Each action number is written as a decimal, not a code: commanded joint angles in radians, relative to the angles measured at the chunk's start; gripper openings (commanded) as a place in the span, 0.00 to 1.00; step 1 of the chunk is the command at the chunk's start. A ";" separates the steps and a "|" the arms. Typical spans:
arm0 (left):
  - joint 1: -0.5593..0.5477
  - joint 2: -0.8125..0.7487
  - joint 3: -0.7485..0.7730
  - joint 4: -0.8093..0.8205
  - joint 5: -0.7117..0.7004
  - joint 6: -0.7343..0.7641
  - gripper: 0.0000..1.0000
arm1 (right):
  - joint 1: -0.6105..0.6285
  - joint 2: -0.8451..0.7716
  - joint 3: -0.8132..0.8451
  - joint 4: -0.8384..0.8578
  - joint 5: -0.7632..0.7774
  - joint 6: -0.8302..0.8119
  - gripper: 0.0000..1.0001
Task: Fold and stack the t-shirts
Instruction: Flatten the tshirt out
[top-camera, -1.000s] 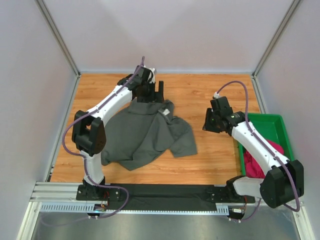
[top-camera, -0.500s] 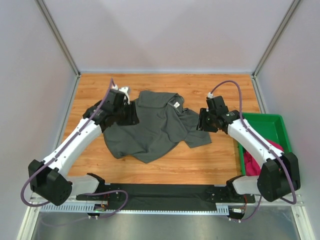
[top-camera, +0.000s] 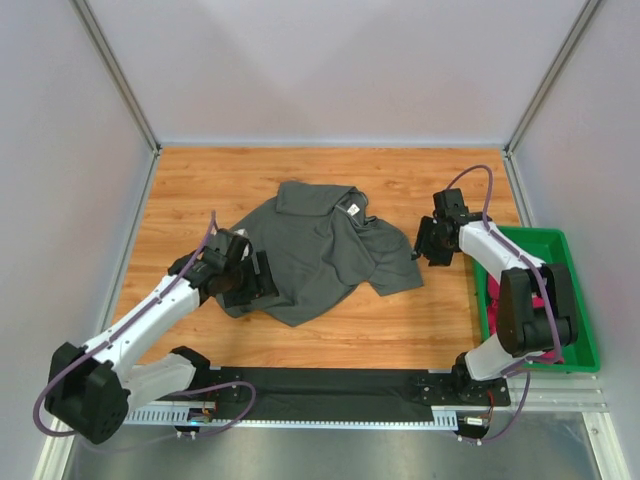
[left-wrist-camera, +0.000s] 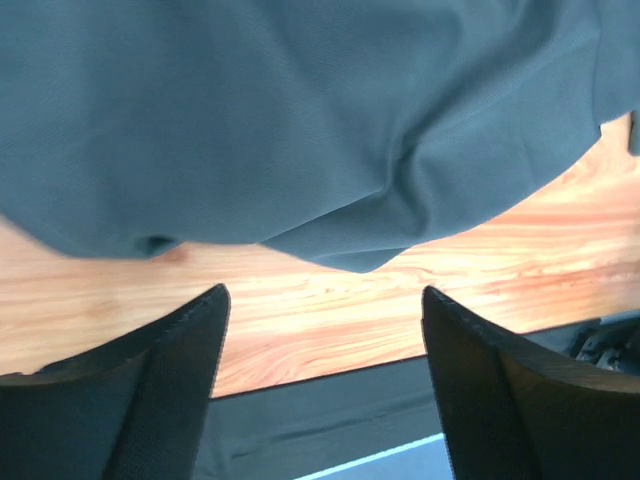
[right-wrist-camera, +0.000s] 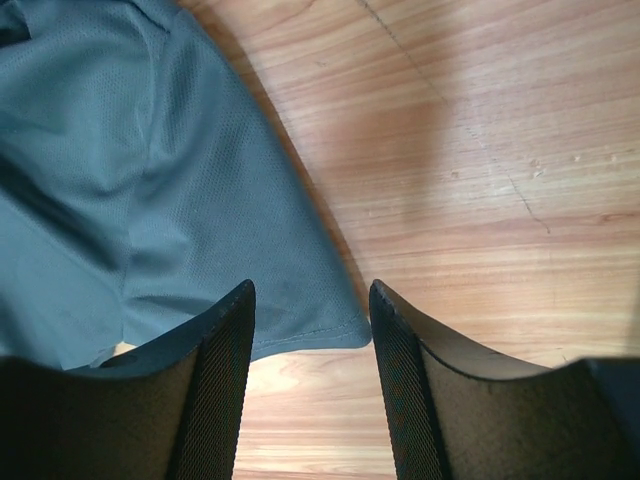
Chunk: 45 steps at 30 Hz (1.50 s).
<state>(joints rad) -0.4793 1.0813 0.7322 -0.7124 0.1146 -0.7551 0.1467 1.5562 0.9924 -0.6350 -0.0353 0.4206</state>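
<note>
Black matting runs along the near edge of the wooden table, between the two arm bases.

Just beyond it, on the left, the left gripper sits low at the near-left border of the grey t-shirt. Its wrist camera shows the two fingers spread wide and holding nothing. The shirt's rumpled hem lies just past the fingertips, with a strip of bare wood between.

The grey t-shirt lies unfolded and creased at the middle of the table. Its long axis seems to run from the hem at the near left to the collar, with a small white label, at the far side. One sleeve sticks out to the right.

The right gripper is beside that sleeve, a little farther back than the left one. Its fingers are also apart, and the sleeve's corner lies in the gap between their tips, not yet pinched.

Each arm is at its own side of the shirt, about equally close. Closing where they stand would likely catch the sleeve first, while the left must reach forward to the hem.

At the far right, a green tray holds the pink t-shirt, mostly hidden behind the right arm.
</note>
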 joint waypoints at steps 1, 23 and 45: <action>0.001 -0.109 0.009 -0.096 -0.142 -0.101 0.89 | 0.001 -0.021 -0.032 0.021 -0.026 -0.006 0.51; 0.145 0.152 -0.059 0.064 -0.041 -0.030 0.56 | 0.004 0.087 -0.074 0.095 -0.090 0.029 0.41; 0.145 -0.221 0.243 -0.426 -0.169 0.106 0.00 | 0.097 -0.356 -0.032 -0.320 -0.046 0.144 0.00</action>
<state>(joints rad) -0.3378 0.8787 0.9241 -1.0157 -0.0978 -0.7288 0.2337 1.3167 0.9268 -0.8082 -0.0719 0.5068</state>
